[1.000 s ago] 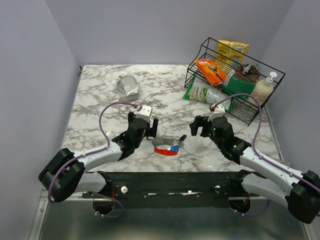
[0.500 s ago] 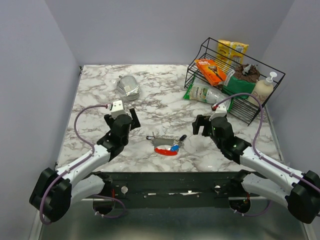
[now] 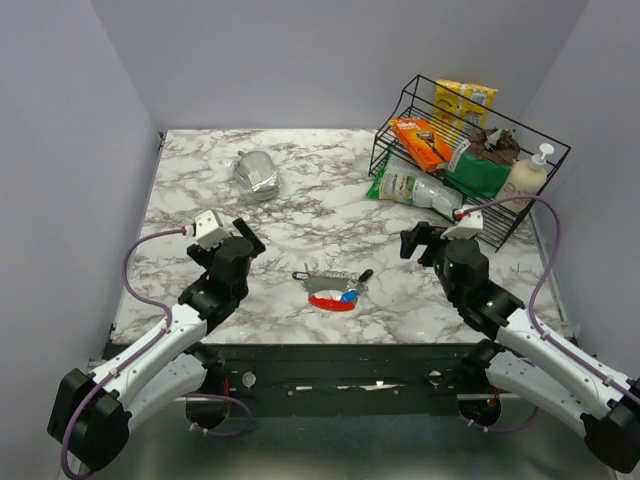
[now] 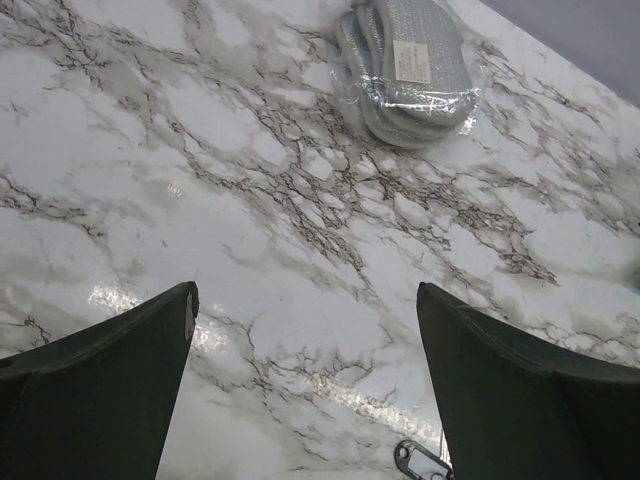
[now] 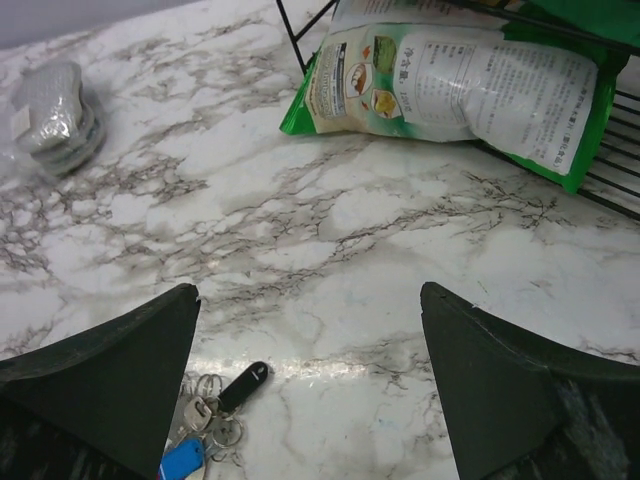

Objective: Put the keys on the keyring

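The keyring (image 3: pixel 335 288) lies flat on the marble between my arms: silver links, a curved red tag (image 3: pixel 329 302) and a small blue tag (image 3: pixel 349 296). One black key (image 3: pixel 366 274) lies at its right end, and a dark oblong piece with a light centre (image 3: pixel 301 275) at its left end. My left gripper (image 3: pixel 238 236) is open and empty, well to the left of the ring. My right gripper (image 3: pixel 420 241) is open and empty, to its right. The right wrist view shows the black key (image 5: pixel 245 385), silver rings (image 5: pixel 212 412) and blue tag (image 5: pixel 183 461). The left wrist view shows the dark oblong piece (image 4: pixel 420 461).
A clear pack of grey pads (image 3: pixel 257 173) lies at the back left, also in the left wrist view (image 4: pixel 410 60). A black wire rack (image 3: pixel 470 160) with snack packs and a soap bottle stands at the back right. A green bag (image 5: pixel 460 80) leans out of it.
My left gripper has pulled back to the left, away from the keyring's left end. My right gripper has drawn back to the right. The keyring has stayed where it lay.
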Action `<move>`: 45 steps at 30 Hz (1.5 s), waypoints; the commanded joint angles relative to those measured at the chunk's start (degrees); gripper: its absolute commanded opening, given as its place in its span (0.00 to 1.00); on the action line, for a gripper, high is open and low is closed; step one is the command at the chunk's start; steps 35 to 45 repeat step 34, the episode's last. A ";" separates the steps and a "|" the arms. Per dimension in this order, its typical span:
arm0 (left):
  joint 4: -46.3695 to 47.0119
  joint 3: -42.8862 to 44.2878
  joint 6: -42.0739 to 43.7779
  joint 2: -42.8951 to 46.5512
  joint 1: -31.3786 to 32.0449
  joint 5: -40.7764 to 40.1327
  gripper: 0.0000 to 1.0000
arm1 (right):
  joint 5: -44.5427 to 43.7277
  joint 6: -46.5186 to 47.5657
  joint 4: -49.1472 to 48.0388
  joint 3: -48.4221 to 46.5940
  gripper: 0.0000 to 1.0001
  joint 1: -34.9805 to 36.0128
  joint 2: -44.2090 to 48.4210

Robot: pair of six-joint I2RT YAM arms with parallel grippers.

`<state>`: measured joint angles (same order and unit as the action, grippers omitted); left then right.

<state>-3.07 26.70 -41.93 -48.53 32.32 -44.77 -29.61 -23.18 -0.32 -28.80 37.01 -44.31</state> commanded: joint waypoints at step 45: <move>-2.82 2.39 -3.16 1.86 -0.24 -7.79 0.99 | -8.98 -2.92 -3.28 3.13 1.00 -0.36 9.59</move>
